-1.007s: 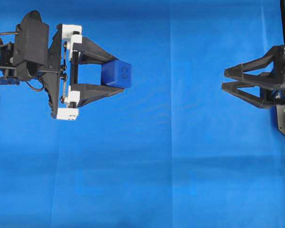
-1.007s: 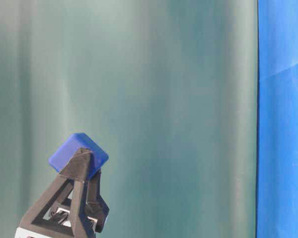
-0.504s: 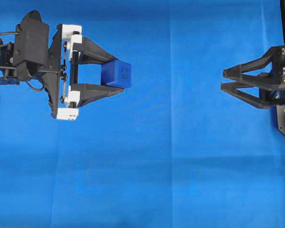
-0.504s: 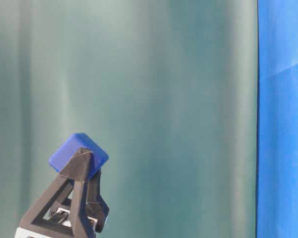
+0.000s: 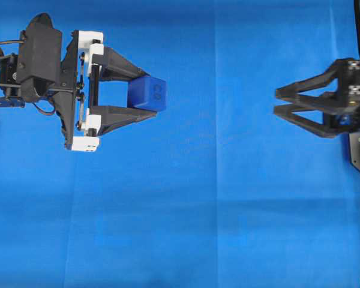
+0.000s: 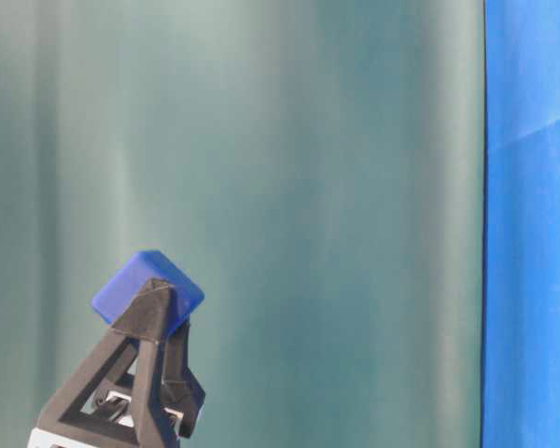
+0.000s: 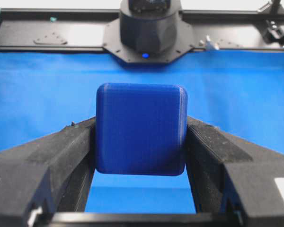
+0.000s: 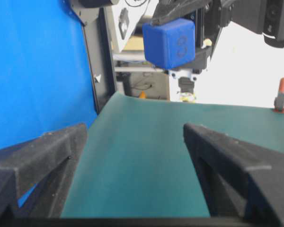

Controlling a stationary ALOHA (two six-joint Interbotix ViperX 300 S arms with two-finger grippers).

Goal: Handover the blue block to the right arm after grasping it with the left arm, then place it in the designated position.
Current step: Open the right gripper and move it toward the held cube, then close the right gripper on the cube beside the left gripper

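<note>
At upper left of the overhead frame, I log the left gripper (image 5: pixel 149 96) clamped on the blue block (image 5: pixel 147 93), held above the blue cloth (image 5: pixel 186 204). Right gripper (image 5: pixel 277 101), right edge: jaws spread, empty, well apart from the block.

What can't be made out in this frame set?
- Designated placement spot: no marker shows in any view.
- Right black gripper: table-level view misses it entirely.
- Small dark-blue block: overhead embossing too small to read.
- Left white-bracketed gripper: its arm is cut by the overhead's left edge.
</note>
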